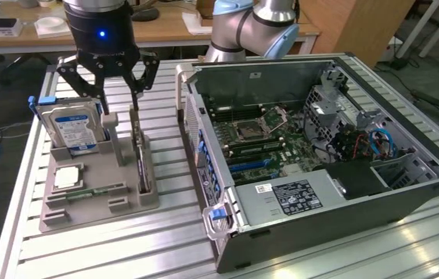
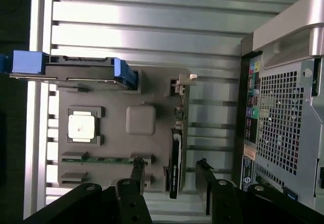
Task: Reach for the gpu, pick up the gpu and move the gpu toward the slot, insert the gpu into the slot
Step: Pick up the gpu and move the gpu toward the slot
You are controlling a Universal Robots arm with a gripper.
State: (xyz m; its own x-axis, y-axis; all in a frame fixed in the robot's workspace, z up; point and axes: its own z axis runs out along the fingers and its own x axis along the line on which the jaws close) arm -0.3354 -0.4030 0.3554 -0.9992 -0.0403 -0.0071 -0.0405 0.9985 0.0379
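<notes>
A robotics lab: a slotted aluminium bench [image 1: 165, 247] holds an opened computer tower [image 1: 335, 226], wooden desks [image 1: 165, 32] along the frame's top.

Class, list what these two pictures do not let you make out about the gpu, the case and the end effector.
gpu: edge-on in both views, so its faces are hidden.
Board slots: exterior view, too small to tell which fits the gpu.
End effector, open: wrist view's edge cuts off its finger bases.
Power-supply label: exterior view, too small to read.
</notes>
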